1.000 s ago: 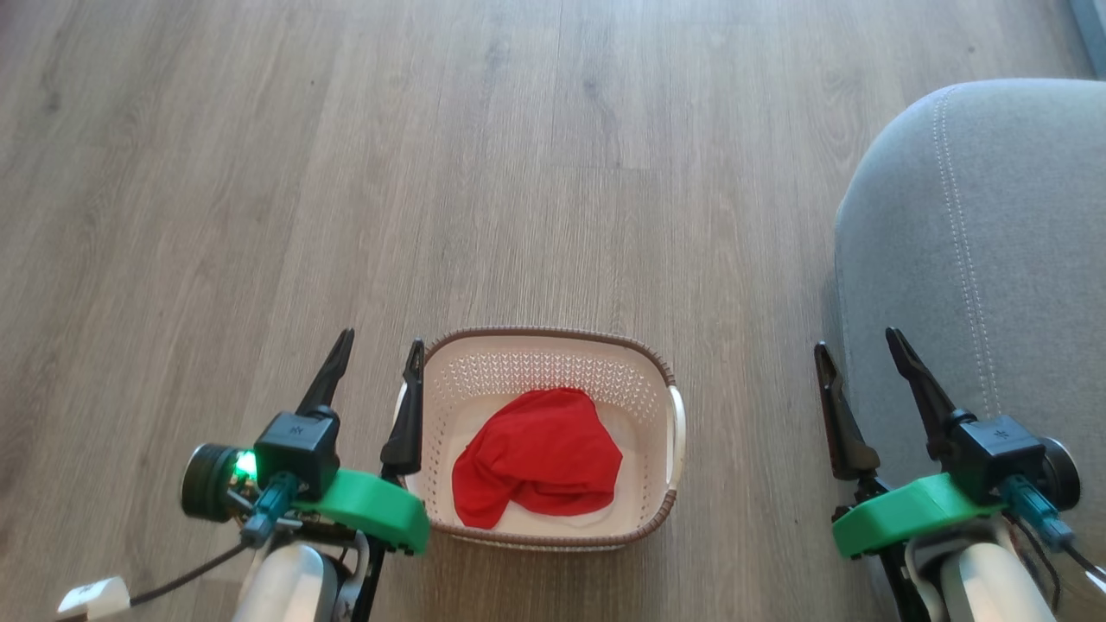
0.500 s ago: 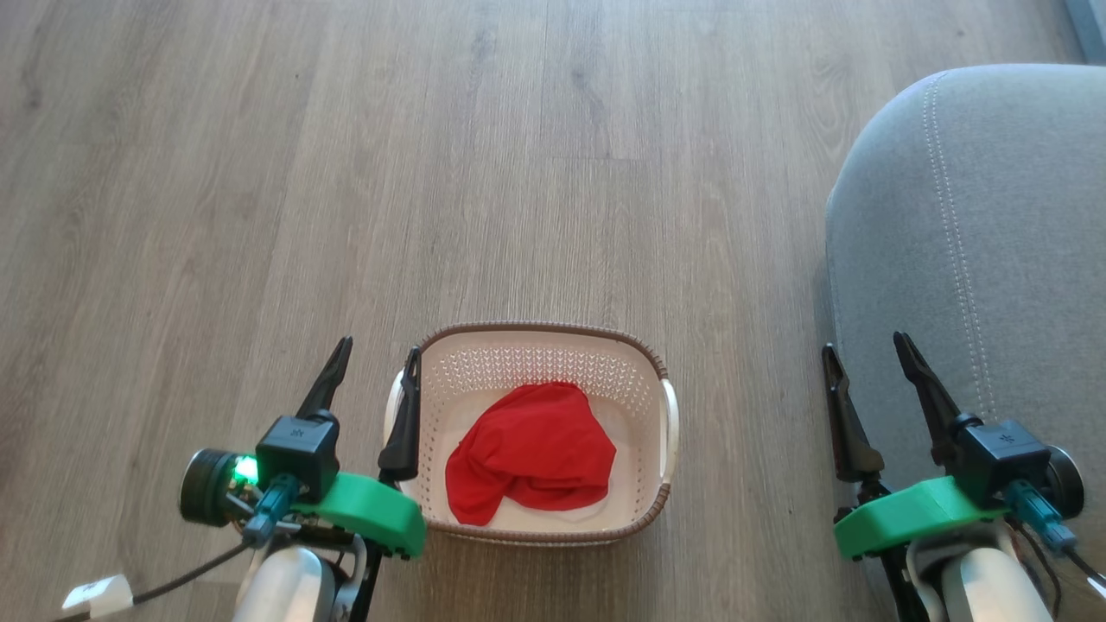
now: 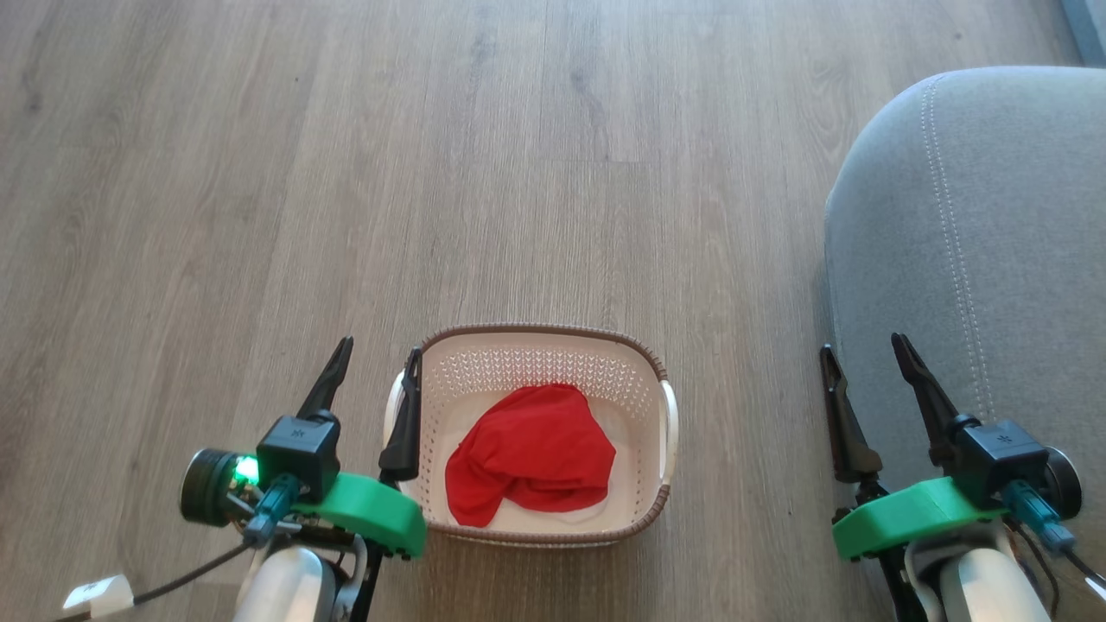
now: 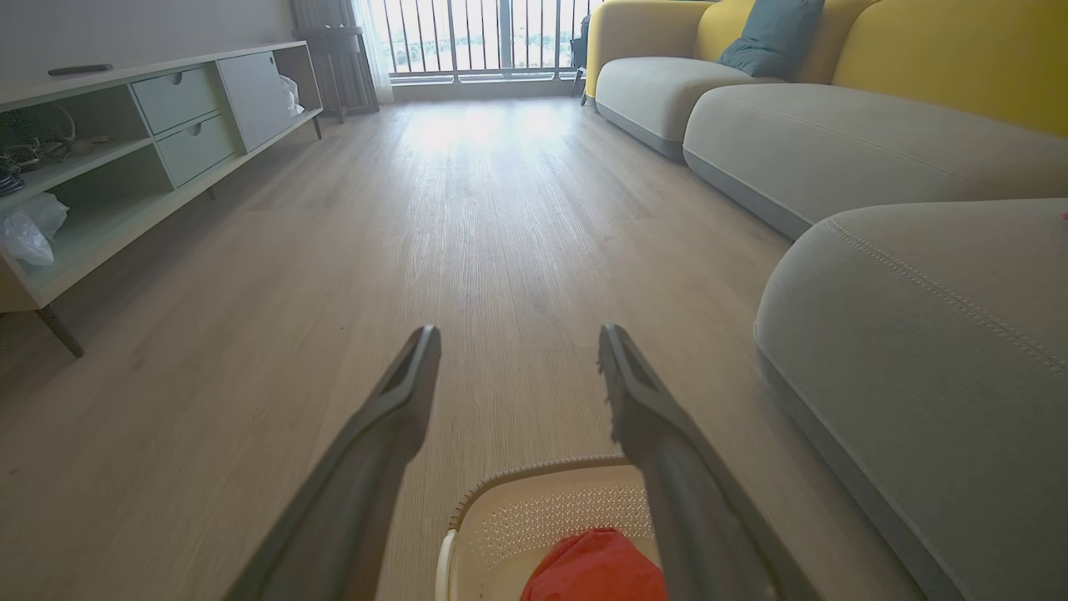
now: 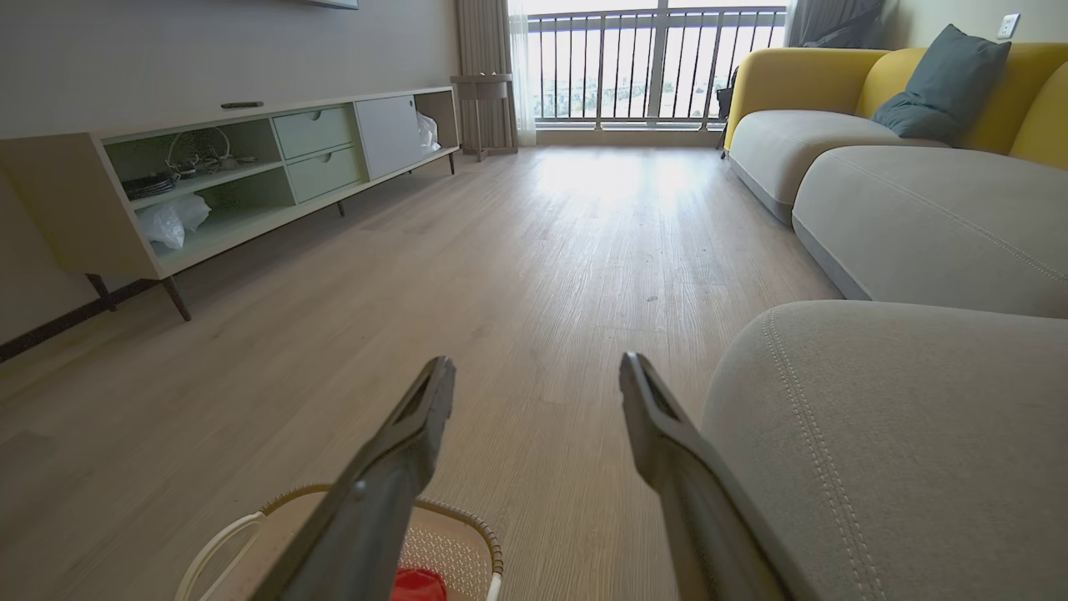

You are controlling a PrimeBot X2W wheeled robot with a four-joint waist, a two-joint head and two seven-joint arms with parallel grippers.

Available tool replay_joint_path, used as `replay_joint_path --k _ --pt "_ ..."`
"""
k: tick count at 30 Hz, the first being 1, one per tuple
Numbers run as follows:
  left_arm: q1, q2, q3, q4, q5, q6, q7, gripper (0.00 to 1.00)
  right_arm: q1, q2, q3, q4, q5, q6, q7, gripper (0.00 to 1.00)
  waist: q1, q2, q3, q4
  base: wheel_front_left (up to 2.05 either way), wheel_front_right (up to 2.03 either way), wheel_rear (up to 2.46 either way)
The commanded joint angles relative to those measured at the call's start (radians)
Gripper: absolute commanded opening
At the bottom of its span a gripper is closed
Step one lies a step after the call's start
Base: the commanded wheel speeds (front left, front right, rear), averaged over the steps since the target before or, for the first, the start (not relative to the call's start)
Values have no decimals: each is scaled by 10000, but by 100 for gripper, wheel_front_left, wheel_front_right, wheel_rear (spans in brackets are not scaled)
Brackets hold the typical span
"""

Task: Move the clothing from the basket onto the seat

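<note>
The cream basket point(image 3: 650, 358) with its brown rim stands on the wooden floor in front of me, and crumpled red clothing point(image 3: 531, 451) lies inside it. My left gripper point(image 3: 378, 355) hangs open just left of the basket, its inner finger over the left rim. Open and empty, my right gripper point(image 3: 864, 349) sits right of the basket at the edge of the grey seat point(image 3: 976, 225). The left wrist view shows the basket point(image 4: 534, 513), the clothing point(image 4: 596, 568) and the seat point(image 4: 926, 334). Basket rim point(image 5: 467, 517) and seat point(image 5: 901, 434) also appear in the right wrist view.
Bare wooden floor point(image 3: 346, 173) stretches ahead and to the left. A low pale cabinet point(image 5: 209, 184) lines the left wall. More grey sofa cushions with yellow backs point(image 5: 918, 209) run along the right, toward a balcony railing point(image 5: 651, 67).
The head camera has shifted slightly, so the whole picture slid a little left and the seat stands higher. Basket, clothing and both grippers keep their places relative to each other.
</note>
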Motion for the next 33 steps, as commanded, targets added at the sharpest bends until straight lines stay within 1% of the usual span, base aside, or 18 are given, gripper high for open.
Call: replay_joint_path --k 1,13,21,26,30,33 --pt "-208 -5 321 -336 72 -17 -49 100 -161 28 250 -299 48 -2 -63 100 0 -1 15 5 0 0 0" --pt "-277 -5 321 -333 72 -57 -49 100 -164 29 210 -298 134 -2 -63 100 0 -1 153 8 0 0 0" --pt "-459 -5 278 -136 96 -289 -49 100 -346 29 81 -318 286 -2 -63 100 0 -1 655 -125 0 0 0" --pt "-789 -5 296 154 207 -581 -49 100 -579 29 -218 -261 167 -2 -63 100 0 -1 1559 -384 0 0 0" --pt "-1336 13 205 532 595 -937 -49 100 -849 29 -283 -335 47 -2 -63 100 0 -1 2632 -601 0 0 0" --pt "-1802 142 22 972 898 -1132 -49 100 -1138 29 -267 -486 -19 -2 -63 100 0 -1 3530 -845 0 0 0"
